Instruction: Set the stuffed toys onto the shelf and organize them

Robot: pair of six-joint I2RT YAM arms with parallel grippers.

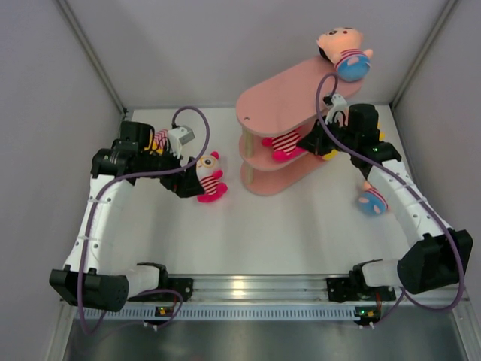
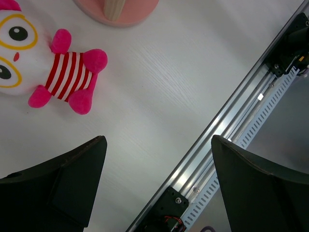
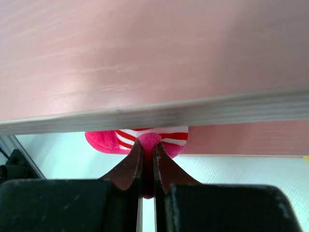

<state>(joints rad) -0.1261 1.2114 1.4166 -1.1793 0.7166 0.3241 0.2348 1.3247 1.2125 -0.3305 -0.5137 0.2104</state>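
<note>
The pink three-tier shelf stands at the back centre. A peach-headed toy with a blue bottom lies on the far end of its top board. My right gripper is shut on a limb of a hot pink toy in a striped shirt at the middle tier; in the right wrist view the gripper pinches that toy under a shelf board. My left gripper is open and empty beside a pink goggle-faced toy on the table, also in the left wrist view.
Another blue-bottomed toy lies on the table at the right, partly under my right arm. A striped and yellow toy is half hidden behind my left arm. The shelf foot and the near metal rail show in the left wrist view.
</note>
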